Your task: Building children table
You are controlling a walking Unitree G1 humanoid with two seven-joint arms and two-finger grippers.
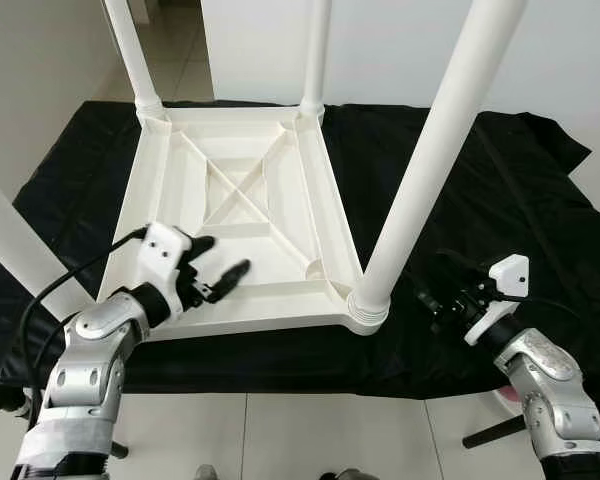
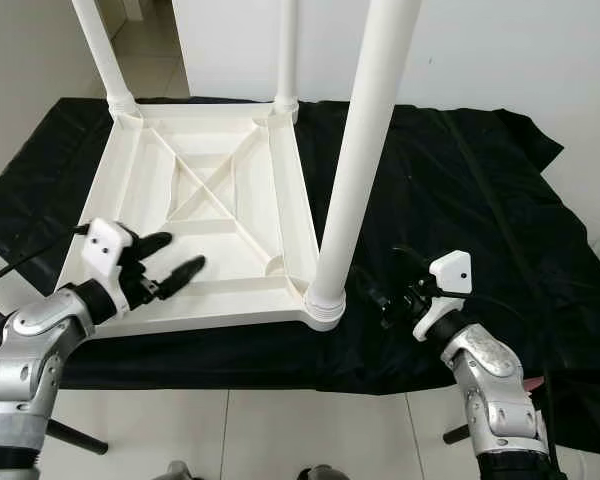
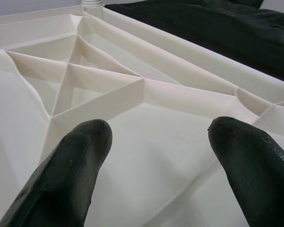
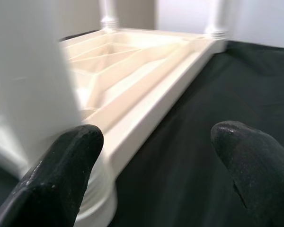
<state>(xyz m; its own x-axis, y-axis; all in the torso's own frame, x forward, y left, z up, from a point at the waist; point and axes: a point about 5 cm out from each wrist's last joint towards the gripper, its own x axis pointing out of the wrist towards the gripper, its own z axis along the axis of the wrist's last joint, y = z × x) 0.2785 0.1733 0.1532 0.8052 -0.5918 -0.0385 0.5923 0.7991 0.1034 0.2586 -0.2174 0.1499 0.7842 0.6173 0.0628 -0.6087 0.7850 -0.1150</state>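
One white tabletop (image 1: 242, 200) lies upside down on one black cloth (image 1: 500, 190). Four white legs stand in its corners: one at the far left (image 1: 132, 50), one at the far right (image 1: 315, 55), one at the near right (image 1: 435, 150), and one at the near left (image 1: 10, 245). Two grippers are in view, the left gripper (image 1: 223, 268) and the right gripper (image 1: 428, 300).

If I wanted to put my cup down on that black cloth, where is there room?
The black cloth lies bare right of the upturned white table, beyond the right hand. Crowded: the near edge, where the left hand hovers open over the tabletop and the legs rise.
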